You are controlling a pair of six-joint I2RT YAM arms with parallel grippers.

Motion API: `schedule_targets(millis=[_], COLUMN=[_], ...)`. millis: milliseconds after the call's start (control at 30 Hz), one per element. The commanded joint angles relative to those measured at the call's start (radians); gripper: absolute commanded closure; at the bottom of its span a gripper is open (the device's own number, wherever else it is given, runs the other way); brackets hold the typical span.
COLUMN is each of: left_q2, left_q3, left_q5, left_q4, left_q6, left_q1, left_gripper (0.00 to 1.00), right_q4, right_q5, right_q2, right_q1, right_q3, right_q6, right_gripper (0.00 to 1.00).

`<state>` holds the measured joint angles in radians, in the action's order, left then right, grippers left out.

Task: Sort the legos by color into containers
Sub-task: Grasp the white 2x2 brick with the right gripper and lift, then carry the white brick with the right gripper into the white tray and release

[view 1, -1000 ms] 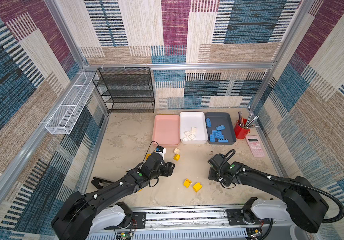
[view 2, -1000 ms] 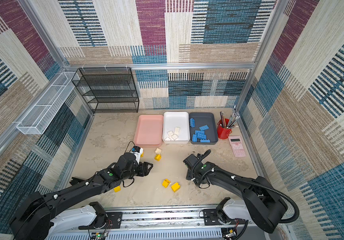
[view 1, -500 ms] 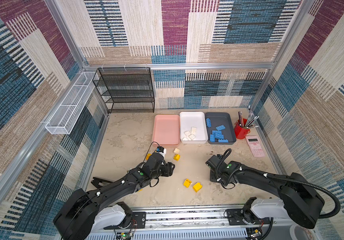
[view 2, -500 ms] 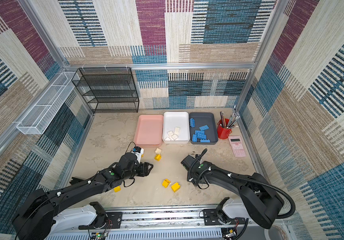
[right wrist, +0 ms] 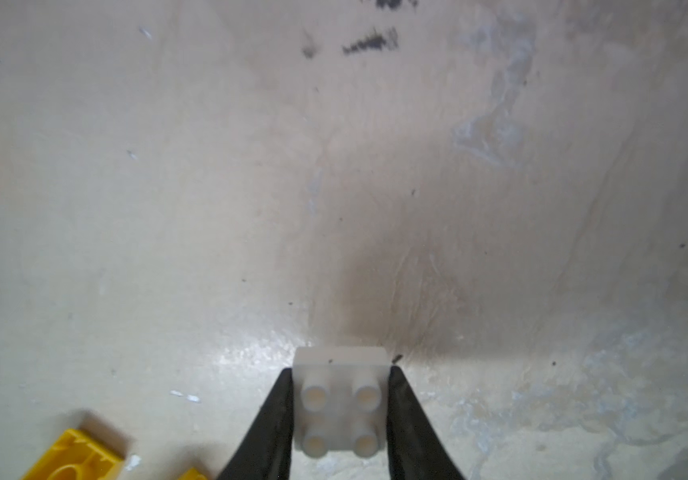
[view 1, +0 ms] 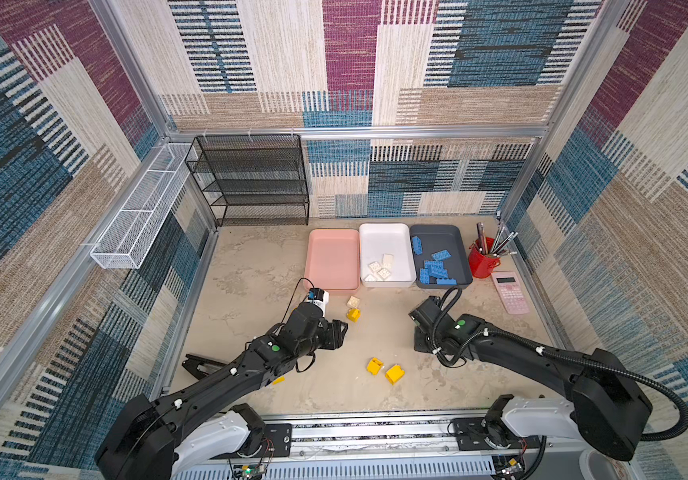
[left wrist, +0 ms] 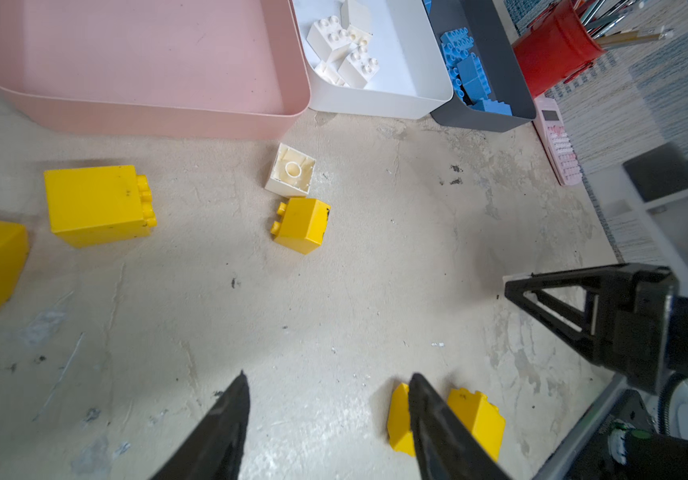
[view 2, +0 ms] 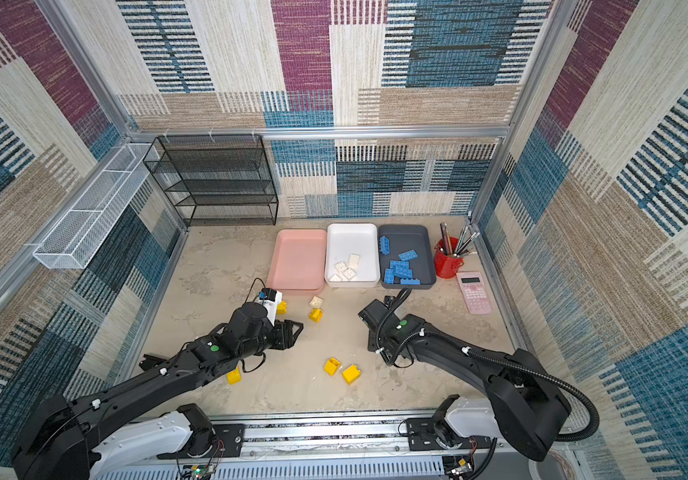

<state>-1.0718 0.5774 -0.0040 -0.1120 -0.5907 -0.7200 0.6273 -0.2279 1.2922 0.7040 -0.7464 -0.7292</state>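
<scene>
Yellow bricks (view 2: 351, 373), five in a top view, lie loose on the near table (view 2: 292, 399) around the left gripper (left wrist: 329, 375), its jaws apart and empty. The right gripper (right wrist: 340, 371), open a second ago, now clamps one cream brick (right wrist: 340, 415) close to the tabletop; a second cream brick (view 2: 316, 302) lies loose. Beyond stand three trays: a pink tray (view 2: 298, 262), a white tray (view 2: 352, 239) holding four cream bricks (view 2: 348, 268), and a dark grey tray (view 2: 417, 239) holding overlapping blue bricks (view 2: 400, 268).

You're in a robot test cell, lab-type setup, not a home: alu-profile frame (view 1: 358, 132) w/ patterned fabric wall panels (view 1: 350, 45) boxes in a marble-look tabletop (view 1: 259, 266). Both arms mount on a base rail (view 1: 375, 432) w/ exposed wiring, back behind the left gripper (view 1: 342, 330). Office props sit beyond it: black mesh rack (view 1: 250, 183), red pen cup (view 1: 482, 261), pink calculator (view 1: 510, 292).
</scene>
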Motion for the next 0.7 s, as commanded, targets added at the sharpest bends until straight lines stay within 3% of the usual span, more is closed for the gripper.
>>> schedule_targets(millis=[0,333,667], left_q2=[0.016,0.062,0.060], left_q3=[0.013,-0.015,-0.012], left_q5=[-0.035,-0.106,-0.133], left_q4=[-0.083,-0.156,-0.160], left_q6=[0.029,0.029,0.033], left_q1=[0.001,0.001,0.001], left_gripper=[0.38,0.38,0.38], right_q4=[-0.085,-0.283,-0.373], right_q5=[-0.006,0.147,0.229], right_q2=[0.010,0.147,0.447], right_q1=[-0.027,-0.226,-0.300], right_q3=[-0.057,-0.267,-0.538], right_q6=[0.069,0.260,0.332], right_gripper=[0.71,0.71,0.71])
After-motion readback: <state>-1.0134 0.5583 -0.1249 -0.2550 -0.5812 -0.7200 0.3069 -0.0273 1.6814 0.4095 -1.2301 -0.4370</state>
